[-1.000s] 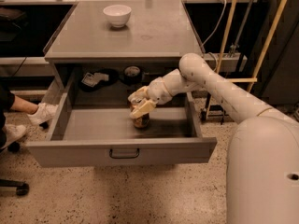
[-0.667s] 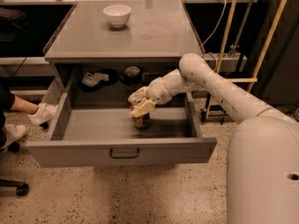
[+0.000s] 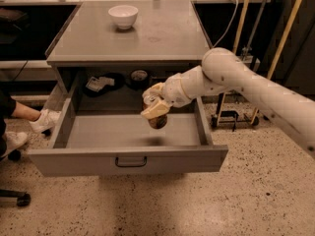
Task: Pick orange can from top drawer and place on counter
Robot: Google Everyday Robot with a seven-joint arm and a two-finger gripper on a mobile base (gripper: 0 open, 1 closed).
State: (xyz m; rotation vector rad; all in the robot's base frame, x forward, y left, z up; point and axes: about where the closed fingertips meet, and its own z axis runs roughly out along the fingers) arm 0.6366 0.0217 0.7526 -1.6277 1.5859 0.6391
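The top drawer (image 3: 128, 159) stands pulled open, with its dark bar handle at the front centre. My gripper (image 3: 153, 106) is shut on the orange can (image 3: 157, 119) and holds it in the air above the drawer's floor, right of centre. The can's shadow lies on the drawer floor below it. The counter (image 3: 162, 33) is the grey top of the cabinet, just behind and above the can.
A white bowl (image 3: 123, 16) stands on the counter at the back left. A flat packet (image 3: 98, 83) and a dark round object (image 3: 139, 76) lie at the back of the drawer. A person's foot in a white shoe (image 3: 44, 119) is left of the drawer.
The gripper has lifted the orange can off the drawer floor; it now hangs clear above it.
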